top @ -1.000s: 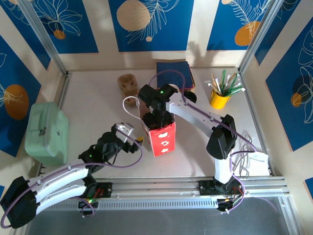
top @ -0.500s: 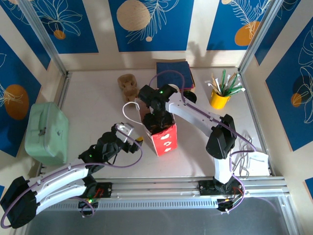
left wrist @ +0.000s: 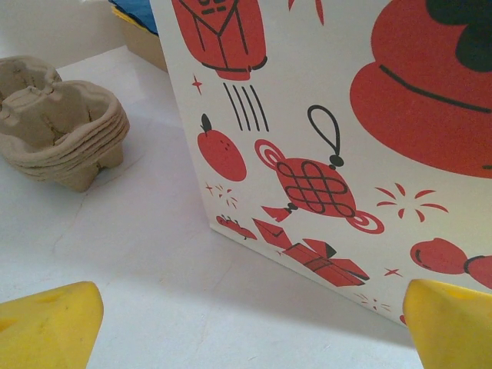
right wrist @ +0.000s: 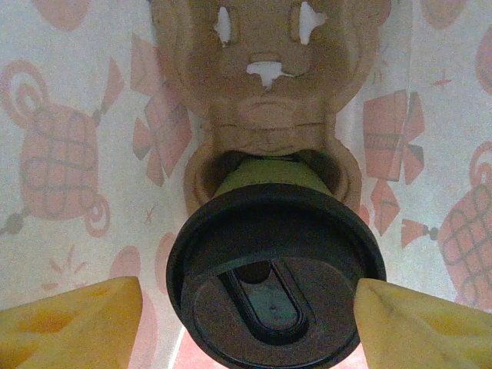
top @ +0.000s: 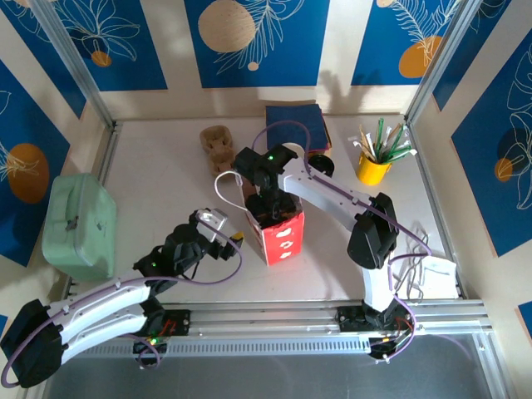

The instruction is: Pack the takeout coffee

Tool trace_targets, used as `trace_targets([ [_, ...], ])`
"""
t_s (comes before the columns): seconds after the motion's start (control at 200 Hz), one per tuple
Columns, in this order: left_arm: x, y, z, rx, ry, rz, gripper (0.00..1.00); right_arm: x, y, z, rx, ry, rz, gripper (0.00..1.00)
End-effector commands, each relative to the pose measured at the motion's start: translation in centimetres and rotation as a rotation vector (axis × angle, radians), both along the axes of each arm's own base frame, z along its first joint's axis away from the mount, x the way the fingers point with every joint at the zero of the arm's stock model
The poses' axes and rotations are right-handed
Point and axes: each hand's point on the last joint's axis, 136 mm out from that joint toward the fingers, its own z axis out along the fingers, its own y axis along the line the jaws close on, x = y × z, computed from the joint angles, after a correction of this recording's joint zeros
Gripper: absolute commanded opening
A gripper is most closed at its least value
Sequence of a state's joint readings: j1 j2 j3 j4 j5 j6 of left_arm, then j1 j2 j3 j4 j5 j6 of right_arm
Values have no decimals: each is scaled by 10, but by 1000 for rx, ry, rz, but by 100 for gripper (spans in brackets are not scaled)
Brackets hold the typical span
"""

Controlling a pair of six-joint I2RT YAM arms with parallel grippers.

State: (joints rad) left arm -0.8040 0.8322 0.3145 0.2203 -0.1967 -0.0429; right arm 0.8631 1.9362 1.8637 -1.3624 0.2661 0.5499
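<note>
The bag [top: 280, 237] stands mid-desk [top: 166, 179]; in it, a coffee [right wrist: 273, 261] sits in a tray [right wrist: 265, 69]. Left pincer [top: 229, 234] is just left of the bag, right pincer [top: 268, 213] in its mouth. Behind-left — a tray stack [top: 216, 143]; far left, a case [top: 79, 224]; back right, a straw cup [top: 372, 166].

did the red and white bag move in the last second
Yes. The bag has shifted slightly to the right in the top view, toward the yellow straw holder.
</note>
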Motion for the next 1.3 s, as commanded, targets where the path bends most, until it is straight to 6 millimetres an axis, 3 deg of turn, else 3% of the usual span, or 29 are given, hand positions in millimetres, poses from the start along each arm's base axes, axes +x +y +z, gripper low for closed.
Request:
trace_targets([
  [0.0, 0, 0, 2, 6, -20, 4, 100, -4, 0, 9, 1, 1, 19, 73],
  [0.815, 0, 2, 3, 5, -26, 5, 99, 0, 7, 42, 117, -45, 17, 74],
  [1.296, -1, 2, 3, 3, -27, 5, 99, 8, 4, 80, 174, -136, -1, 74],
])
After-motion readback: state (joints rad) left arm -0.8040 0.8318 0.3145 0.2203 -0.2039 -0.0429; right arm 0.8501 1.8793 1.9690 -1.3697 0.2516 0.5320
